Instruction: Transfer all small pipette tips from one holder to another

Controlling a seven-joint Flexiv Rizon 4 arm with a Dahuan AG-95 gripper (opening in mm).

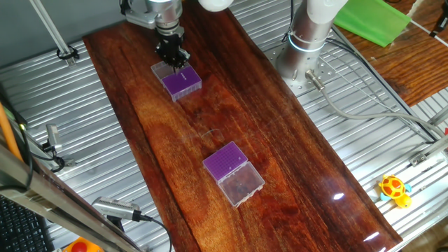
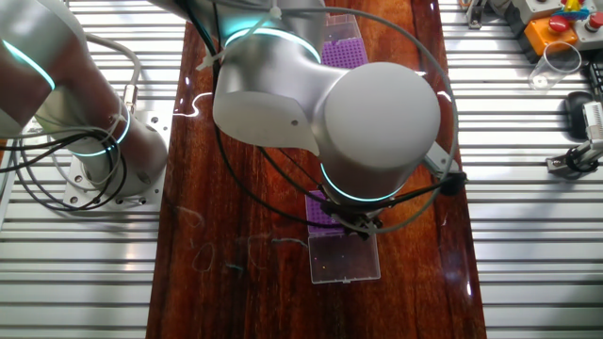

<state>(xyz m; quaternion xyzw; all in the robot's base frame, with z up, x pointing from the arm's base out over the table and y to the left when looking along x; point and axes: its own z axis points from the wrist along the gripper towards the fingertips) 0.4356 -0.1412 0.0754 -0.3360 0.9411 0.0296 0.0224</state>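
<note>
Gripper point(image 1: 172, 57) down over the far holder point(image 1: 181, 82), black fingers point(image 1: 166, 53) close together just above its purple insert; too small and dark to tell how wide the gap is or whether a tip sits between them. Pale sliver, perhaps a tip point(image 1: 183, 75), standing on that insert just below the fingers. Near holder point(image 1: 234, 172) well apart down the wooden board point(image 1: 294, 161), clear lid point(image 2: 344, 258) hinged open; fingers hidden behind the arm point(image 2: 330, 104) in the other fixed view.

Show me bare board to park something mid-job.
Free: the wood between the two holders, far one and near one, and the near right corner below the second. Crowded: the far end, where the gripper hangs over the first holder.
</note>
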